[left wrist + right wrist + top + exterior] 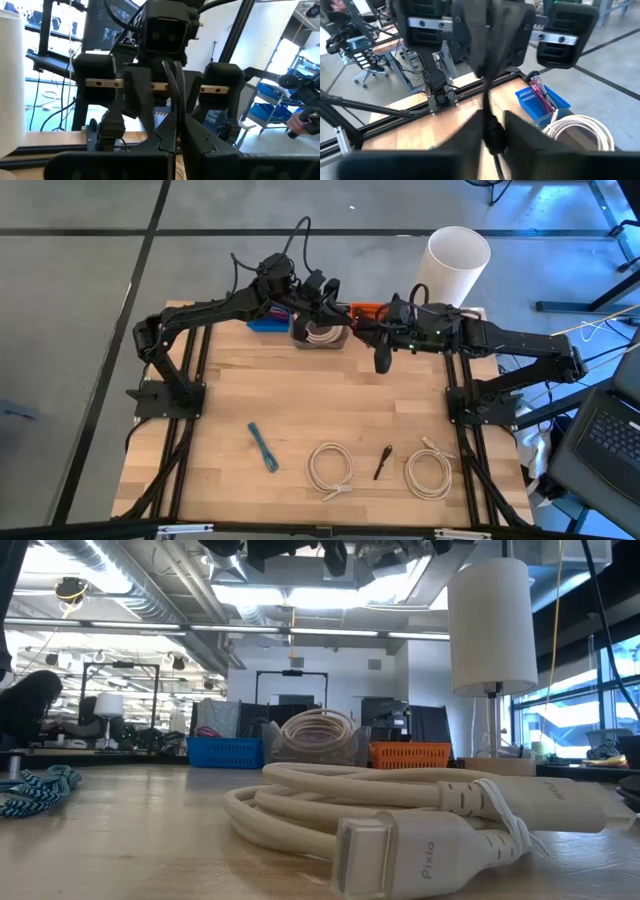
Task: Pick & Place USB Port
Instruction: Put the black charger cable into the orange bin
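USB cable, black, hangs in the air over the table's far edge, beside the grey bin of coiled white cord. The right gripper is clamped on it, and the left gripper, just opposite, pinches it too.

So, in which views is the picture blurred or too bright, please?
In the low view, ceiling lights glare at the top, and the near beige coiled cable fills the foreground, soft at its closest plug. In the right wrist view, the thin black cable and the dark fingers are smeared. The left wrist view has bright windows behind the dark arm. The high view is evenly lit.
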Available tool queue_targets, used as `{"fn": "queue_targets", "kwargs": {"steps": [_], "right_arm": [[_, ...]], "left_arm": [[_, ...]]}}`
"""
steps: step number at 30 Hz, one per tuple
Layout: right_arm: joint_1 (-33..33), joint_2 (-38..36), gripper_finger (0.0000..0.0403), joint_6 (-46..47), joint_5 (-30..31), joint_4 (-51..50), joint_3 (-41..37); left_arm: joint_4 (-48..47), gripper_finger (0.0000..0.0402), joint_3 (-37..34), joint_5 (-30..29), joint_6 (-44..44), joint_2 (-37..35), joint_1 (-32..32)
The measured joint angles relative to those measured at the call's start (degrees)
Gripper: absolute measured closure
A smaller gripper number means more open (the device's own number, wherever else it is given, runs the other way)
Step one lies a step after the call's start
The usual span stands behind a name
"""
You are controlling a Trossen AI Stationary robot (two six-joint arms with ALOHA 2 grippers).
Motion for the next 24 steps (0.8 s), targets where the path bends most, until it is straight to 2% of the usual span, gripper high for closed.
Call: {"fn": "queue_targets", "kwargs": {"steps": [1,2,9,12,18,24], "right_arm": [[0.0,0.0,0.0365,-0.1,-0.1,-0.1,0.0],[0.0,0.0,0.0378,-0.2,-0.1,-0.1,0.0],[0.0,0.0,0.0381,-0.2,0.4,-0.3,0.0],[0.0,-0.7,0.0381,-0.2,4.0,-1.7,0.0],[-0.1,-4.3,0.0383,0.9,13.9,-8.1,0.1],[-1.0,-7.0,0.0387,7.8,19.7,-23.4,0.1]], "left_arm": [[-0.2,0.0399,0.0,0.0,0.0,0.0,0.0],[-0.3,0.0399,0.0,0.0,-0.1,0.0,0.0],[-0.1,0.0382,0.0,0.2,0.0,0.0,0.0],[-0.9,0.0361,0.0,0.6,0.7,-0.1,0.4],[-8.3,0.0296,0.0,2.6,1.9,-0.4,2.8],[-18.1,0.0241,0.0,2.8,2.3,-0.4,7.7]]}}
